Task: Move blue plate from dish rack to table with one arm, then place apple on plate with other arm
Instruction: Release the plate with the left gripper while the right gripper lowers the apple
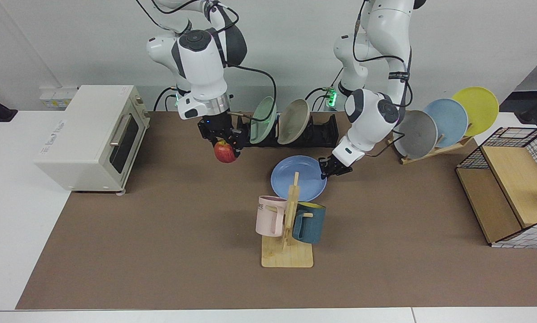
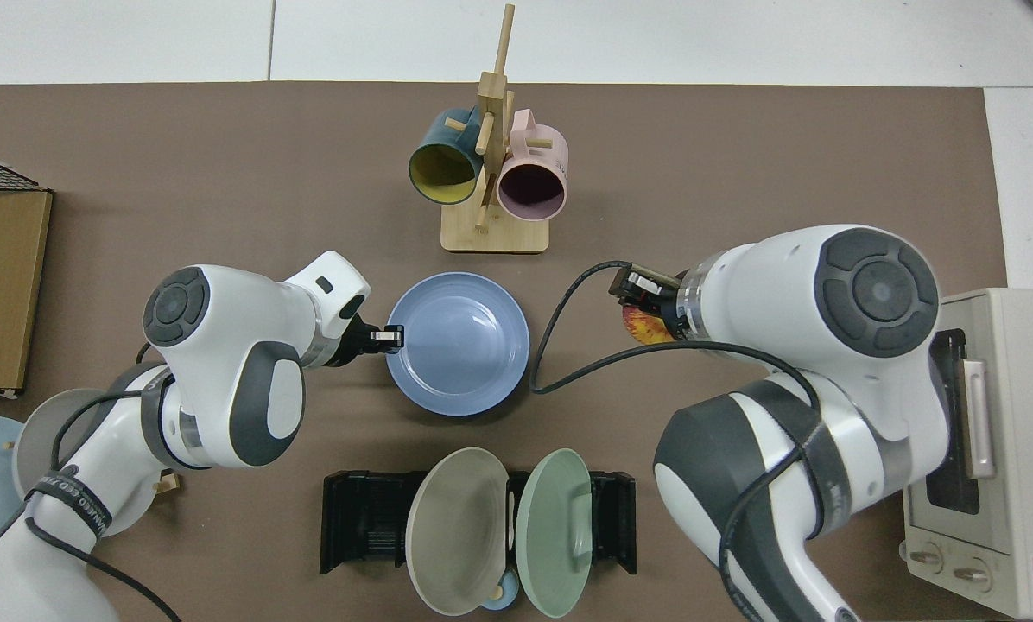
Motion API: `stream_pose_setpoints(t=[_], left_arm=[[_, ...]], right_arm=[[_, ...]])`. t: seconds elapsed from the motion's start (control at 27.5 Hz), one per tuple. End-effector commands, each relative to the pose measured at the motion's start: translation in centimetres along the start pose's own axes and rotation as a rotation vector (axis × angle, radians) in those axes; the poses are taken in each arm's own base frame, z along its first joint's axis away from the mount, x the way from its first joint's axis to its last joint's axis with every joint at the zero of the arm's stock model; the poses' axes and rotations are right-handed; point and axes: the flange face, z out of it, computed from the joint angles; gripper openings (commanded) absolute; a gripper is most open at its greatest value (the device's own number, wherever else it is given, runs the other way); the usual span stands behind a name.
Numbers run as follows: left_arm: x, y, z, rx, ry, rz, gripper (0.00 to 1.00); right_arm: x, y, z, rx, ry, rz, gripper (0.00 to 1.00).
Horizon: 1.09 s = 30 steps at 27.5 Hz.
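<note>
The blue plate (image 1: 299, 178) (image 2: 458, 343) lies flat, low over or on the brown table (image 1: 160, 233), just behind the mug stand. My left gripper (image 1: 329, 169) (image 2: 389, 335) is shut on the plate's rim, on the side toward the left arm's base. My right gripper (image 1: 225, 144) (image 2: 636, 298) hangs above the mat, shut on the red apple (image 1: 225, 153) (image 2: 640, 326), a plate's width to the side of the blue plate. The black dish rack (image 1: 317, 133) (image 2: 359, 518) stands behind, holding a green and a beige plate.
A wooden mug stand (image 1: 288, 229) with a pink and a teal mug stands right in front of the plate. A white toaster oven (image 1: 93, 134) sits beyond the right arm. A wooden plate stand (image 1: 448, 119) with three plates and a wire-and-wood box (image 1: 506, 179) lie beyond the left arm.
</note>
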Motion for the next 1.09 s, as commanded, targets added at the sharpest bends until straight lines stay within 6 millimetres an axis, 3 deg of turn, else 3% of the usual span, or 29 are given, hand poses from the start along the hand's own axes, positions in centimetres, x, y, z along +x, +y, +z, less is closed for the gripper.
stream_pose_setpoints(t=[0.0,0.07,0.18,0.36,0.47,0.62,0.84,0.91,1.05], left_arm=[[-0.9,0.4,0.0,-0.007,0.016,0.007,0.2],[-0.9,0.4,-0.1,-0.007,0.017,0.003,0.29],[-0.8,0.6,-0.2,-0.008,0.015,0.005,0.34],[-0.1,0.9,-0.8,-0.009,0.021,0.011,0.34],[0.9,1.3,-2.3,-0.014,0.055,0.013,0.48],[1.6,1.7,-4.2,-0.003,0.065,0.028,0.48],[1.8,1.9,-10.9,0.085,0.03,0.05,0.49],[1.2,2.5,-13.9,0.147,0.027,0.082,0.5],[0.6,1.4,-20.0,0.243,0.007,0.092,0.56]], right_arm=[[-0.5,-0.9,1.3,0.069,-0.012,0.043,0.0],[-0.4,-1.3,1.8,0.124,-0.015,0.068,0.0],[-0.7,-1.7,2.7,0.162,-0.001,0.063,0.0],[-1.8,-2.7,4.5,0.2,-0.015,0.061,0.0],[-2.4,-3.7,5.1,0.232,-0.026,0.05,0.0],[-4.0,-4.8,5.8,0.234,-0.035,0.039,0.0],[-5.0,-5.3,6.1,0.224,-0.047,0.011,0.0],[-5.3,-5.5,6.8,0.219,-0.051,0.006,0.0],[-6.2,-6.6,8.3,0.204,-0.06,-0.011,0.0]])
